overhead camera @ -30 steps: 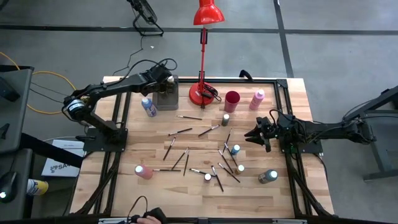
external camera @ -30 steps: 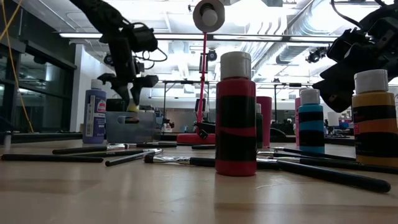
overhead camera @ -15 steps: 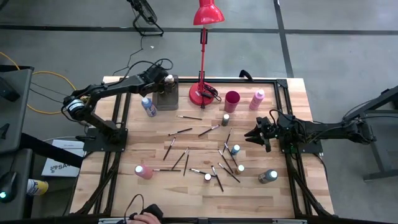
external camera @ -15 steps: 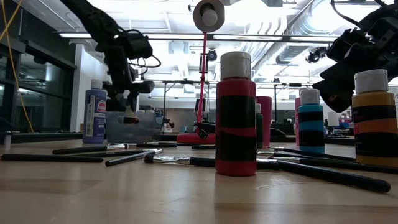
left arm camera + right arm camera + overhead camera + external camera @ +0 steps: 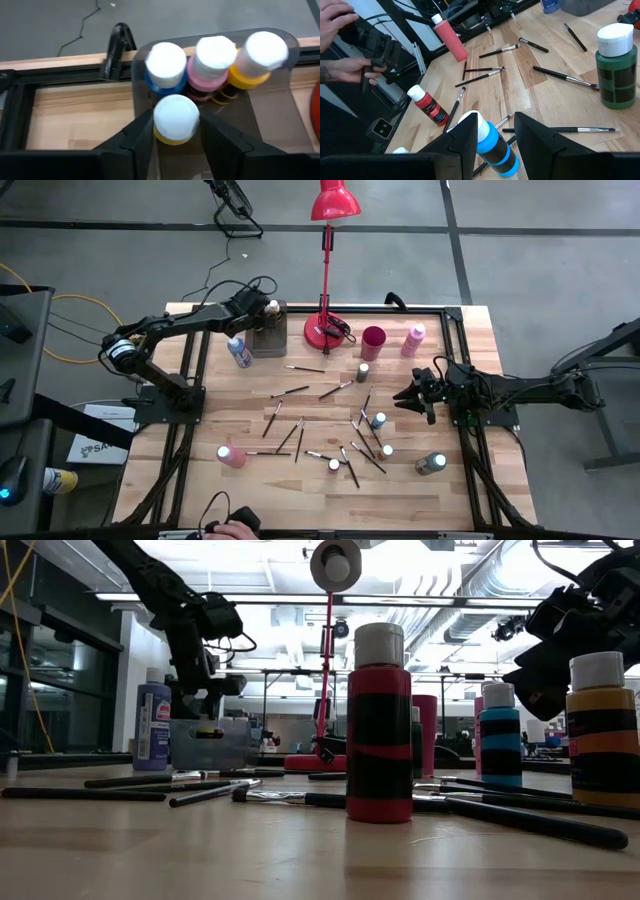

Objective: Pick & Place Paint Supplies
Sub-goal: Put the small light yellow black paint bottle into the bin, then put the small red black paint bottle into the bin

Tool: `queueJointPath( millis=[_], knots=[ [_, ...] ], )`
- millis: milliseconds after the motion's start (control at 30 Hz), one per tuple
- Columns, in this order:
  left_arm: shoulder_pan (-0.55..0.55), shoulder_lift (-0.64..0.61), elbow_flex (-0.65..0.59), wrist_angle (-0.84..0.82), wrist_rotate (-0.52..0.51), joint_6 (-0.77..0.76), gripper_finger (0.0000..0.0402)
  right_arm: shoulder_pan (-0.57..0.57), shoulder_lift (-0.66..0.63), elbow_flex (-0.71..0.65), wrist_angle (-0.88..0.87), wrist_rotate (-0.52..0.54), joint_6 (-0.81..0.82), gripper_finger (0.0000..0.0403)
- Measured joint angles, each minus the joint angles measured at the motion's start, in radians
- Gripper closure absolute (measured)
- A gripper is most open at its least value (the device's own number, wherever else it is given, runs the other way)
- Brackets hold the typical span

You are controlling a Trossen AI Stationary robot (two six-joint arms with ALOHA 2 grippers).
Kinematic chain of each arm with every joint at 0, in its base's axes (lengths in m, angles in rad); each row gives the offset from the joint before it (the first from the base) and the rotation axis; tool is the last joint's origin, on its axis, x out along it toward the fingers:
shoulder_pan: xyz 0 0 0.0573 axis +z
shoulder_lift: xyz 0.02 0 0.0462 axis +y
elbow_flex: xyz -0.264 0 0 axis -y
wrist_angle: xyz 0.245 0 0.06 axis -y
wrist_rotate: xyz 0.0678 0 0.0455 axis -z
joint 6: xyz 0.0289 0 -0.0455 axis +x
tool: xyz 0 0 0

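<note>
Four capped bottles (image 5: 175,119) in bin (image 5: 280,95)

One camera is looking straight down, taking in the whole tabletop (image 5: 320,500) from well above. Another is sitting at tabletop height, facing level across it into the room, close behind a red bottle (image 5: 379,730). Each wrist camera is peering past its own fingers at close range. The red lamp (image 5: 329,260) is showing in both wide views.
</note>
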Motion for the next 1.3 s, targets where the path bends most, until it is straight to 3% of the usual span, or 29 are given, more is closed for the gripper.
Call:
queueJointPath(
  millis=[267, 600, 833, 1100, 1300],
  knots=[
    [0.0, 0.0, 0.0, 0.0, -0.054, 0.014, 0.0193, 0.0, 0.0, 0.0, 0.0, 0.0, 0.0, 0.028],
    [-0.024, -0.033, 0.0, 0.104, -0.061, 0.182, 0.0179, 0.0, 0.0, 0.0, 0.0, 0.0, 0.0, 0.028],
    [-0.103, -0.143, 0.0, 0.114, -0.069, 0.443, 0.0178, 0.0, 0.0, 0.0, 0.0, 0.001, 0.0, 0.028],
    [-0.309, -0.251, 0.001, 0.115, 0.113, 0.836, 0.0178, 0.0, 0.0, 0.0, 0.0, 0.0, 0.0, 0.028],
    [-0.528, -0.256, 0.001, 0.114, 0.478, 1.066, 0.0178, 0.0, 0.0, 0.0, 0.0, 0.0, 0.0, 0.028]
  ],
)
